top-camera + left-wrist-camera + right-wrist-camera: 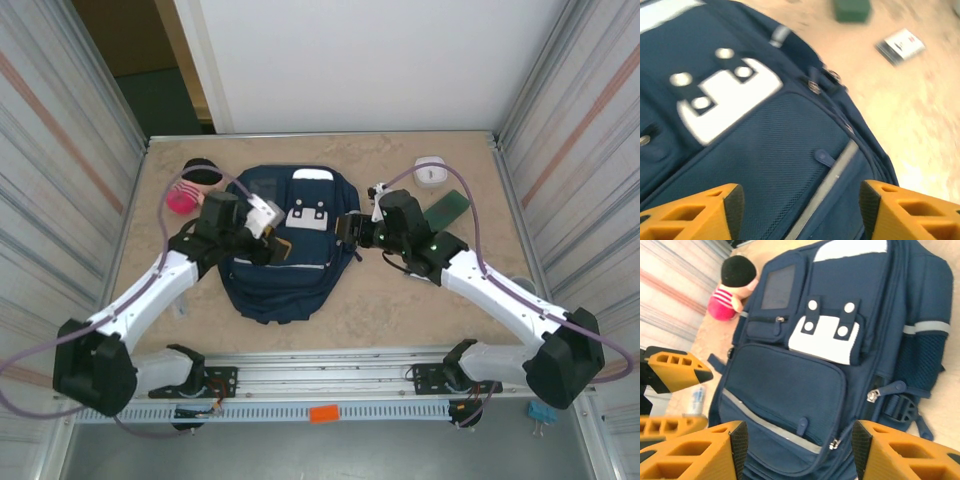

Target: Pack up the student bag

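The student bag (290, 262) lies flat in the middle of the table, navy with a white patch (825, 337) and a grey reflective stripe (830, 182) on its front pocket. My left gripper (275, 243) hovers over the bag's left side, open, its orange fingers (700, 212) spread above the front pocket and a small zipper pull (823, 157), holding nothing. My right gripper (347, 232) is at the bag's right edge, also open and empty (797, 445), facing the front pocket. The left gripper's orange fingers (675, 371) show past the bag in the right wrist view.
A pink doll with black hair (190, 188) lies left of the bag's top. A white round object (431, 171) and a dark green block (446, 210) sit at the back right. A small white and black card (901, 46) lies on the table. Striped walls enclose both sides.
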You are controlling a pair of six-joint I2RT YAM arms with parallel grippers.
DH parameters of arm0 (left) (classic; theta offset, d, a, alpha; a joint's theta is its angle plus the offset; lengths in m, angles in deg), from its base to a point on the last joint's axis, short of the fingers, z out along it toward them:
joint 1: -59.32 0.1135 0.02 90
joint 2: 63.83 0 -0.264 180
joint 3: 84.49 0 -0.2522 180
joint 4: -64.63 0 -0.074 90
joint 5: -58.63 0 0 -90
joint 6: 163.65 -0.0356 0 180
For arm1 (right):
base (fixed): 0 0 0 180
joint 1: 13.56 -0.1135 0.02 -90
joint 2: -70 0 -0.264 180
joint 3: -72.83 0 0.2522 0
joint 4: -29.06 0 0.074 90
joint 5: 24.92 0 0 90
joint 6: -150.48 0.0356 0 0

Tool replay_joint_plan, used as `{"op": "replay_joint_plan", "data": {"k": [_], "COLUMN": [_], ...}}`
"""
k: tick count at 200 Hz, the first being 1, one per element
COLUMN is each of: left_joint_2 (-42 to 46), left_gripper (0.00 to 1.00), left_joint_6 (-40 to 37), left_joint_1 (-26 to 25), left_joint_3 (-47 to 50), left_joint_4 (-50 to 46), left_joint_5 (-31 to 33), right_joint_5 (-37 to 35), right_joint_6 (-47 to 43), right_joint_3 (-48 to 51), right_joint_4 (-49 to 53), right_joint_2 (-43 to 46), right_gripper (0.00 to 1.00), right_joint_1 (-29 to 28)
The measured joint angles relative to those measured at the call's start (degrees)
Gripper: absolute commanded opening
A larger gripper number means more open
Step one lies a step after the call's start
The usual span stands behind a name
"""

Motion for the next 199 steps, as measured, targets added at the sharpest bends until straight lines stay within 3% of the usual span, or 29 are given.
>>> {"op": "replay_joint_plan", "data": {"k": [29, 59, 99, 158, 164, 199], "left_joint_2": [-6.10, -11.02, -14.38, -17.57, -17.79, -18.25], "left_gripper": [0.70, 0.75, 0.83, 0.83, 0.80, 0.41], "left_joint_6": [-17.18, -26.84, -31.34, -31.67, -31.61, -31.01], "left_joint_1": [-6.10, -8.57, -10.12, -12.74, -13.05, -13.68], "left_joint_3": [-1.20, -1.22, -1.25, -1.16, -1.11, 0.00], "left_joint_4": [-3.58, -4.48, -2.64, 2.51, 2.91, 6.29], "left_joint_5": [-0.15, 1.60, 5.33, 13.92, 14.75, 18.16], "right_joint_5": [-0.68, -1.22, -1.95, -1.97, -1.97, -2.16], "right_joint_6": [0.02, 0.02, 0.02, 0.02, 0.02, 0.04], "right_joint_3": [1.62, 2.58, 3.43, 3.65, 3.74, 4.35], "right_joint_4": [0.61, 0.76, 1.09, 1.09, 1.07, 1.05], "right_joint_2": [0.59, 1.14, 1.99, 2.21, 2.21, 2.19], "right_gripper": [0.58, 0.58, 0.59, 0.59, 0.59, 0.59], "right_joint_1": [0.09, 0.09, 0.20, 0.46, 0.46, 0.61]}}
